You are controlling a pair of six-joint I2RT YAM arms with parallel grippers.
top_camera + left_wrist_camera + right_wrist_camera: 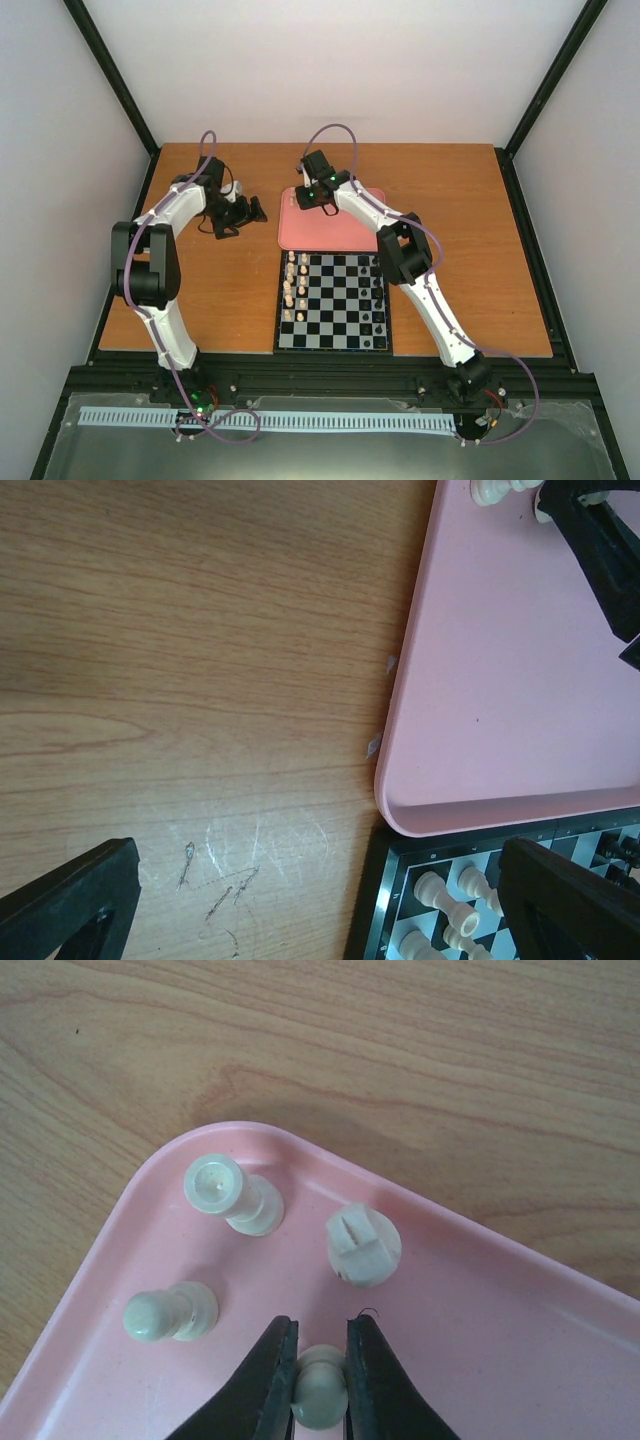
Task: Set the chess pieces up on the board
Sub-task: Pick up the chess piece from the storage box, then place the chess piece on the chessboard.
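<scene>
Your right gripper (320,1345) is pinched narrow on a cream pawn (320,1395) in one corner of the pink tray (520,1360). Three more cream chess pieces (362,1245) sit loose in that same corner, just beyond the fingertips and apart from one another. The tray lies on the counter (460,250) against the far edge of the board (335,300), where more cream ones fill the left files and black pieces (378,300) line the right. Your left gripper (318,852) hangs wide open over bare counter, just left of the tray's near corner.
</scene>
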